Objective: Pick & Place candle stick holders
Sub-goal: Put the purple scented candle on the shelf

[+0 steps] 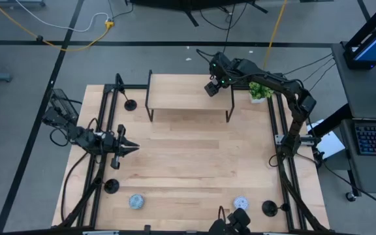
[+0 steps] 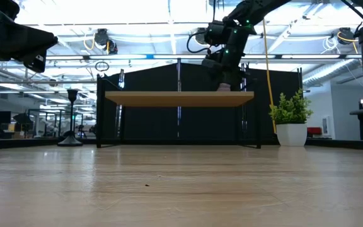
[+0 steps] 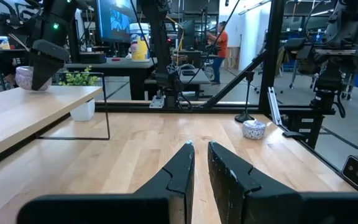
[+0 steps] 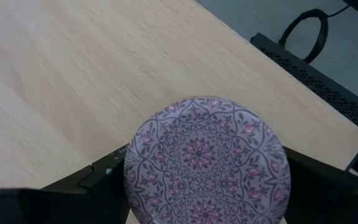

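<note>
The wide middle of the pale wooden table [image 1: 194, 153] is left bare, so passage across it is unobstructed. The far edge is blocked by a low wooden shelf on thin black legs [image 1: 188, 98], with a small potted green plant [image 1: 260, 91] just beside its right end. Black disc-based candle stick holders [image 1: 111, 186] and small patterned round pucks [image 1: 136, 202] are set near the corners and near edge.

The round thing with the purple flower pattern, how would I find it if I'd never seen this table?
Look for the raised wooden shelf at the table's far edge. At its right end, the right gripper has its fingers around a round patterned puck on the shelf top. The other two pucks lie on the table's near side.
</note>
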`<action>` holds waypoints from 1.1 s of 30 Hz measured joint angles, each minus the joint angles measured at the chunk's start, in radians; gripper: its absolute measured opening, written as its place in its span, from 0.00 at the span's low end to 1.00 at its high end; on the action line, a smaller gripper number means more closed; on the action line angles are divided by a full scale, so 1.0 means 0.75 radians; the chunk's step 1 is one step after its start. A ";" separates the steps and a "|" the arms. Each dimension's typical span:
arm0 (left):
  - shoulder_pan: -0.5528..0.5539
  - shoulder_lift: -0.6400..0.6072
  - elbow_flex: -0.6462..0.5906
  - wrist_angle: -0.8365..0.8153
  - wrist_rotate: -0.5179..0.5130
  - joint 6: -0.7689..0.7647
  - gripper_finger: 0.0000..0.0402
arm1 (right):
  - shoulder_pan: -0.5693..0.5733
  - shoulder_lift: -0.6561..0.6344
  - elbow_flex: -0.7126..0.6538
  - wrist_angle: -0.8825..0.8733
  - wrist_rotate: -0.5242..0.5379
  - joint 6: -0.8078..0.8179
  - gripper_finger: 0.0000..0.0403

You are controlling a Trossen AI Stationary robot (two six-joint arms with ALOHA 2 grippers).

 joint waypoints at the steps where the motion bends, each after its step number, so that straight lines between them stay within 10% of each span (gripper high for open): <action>1: 0.000 0.000 0.000 0.000 0.000 0.000 0.13 | 0.000 0.000 0.000 0.000 0.000 -0.006 0.77; 33: 0.000 0.000 0.000 -0.001 0.000 -0.003 0.13 | -0.009 -0.030 0.001 0.056 0.035 -0.009 0.89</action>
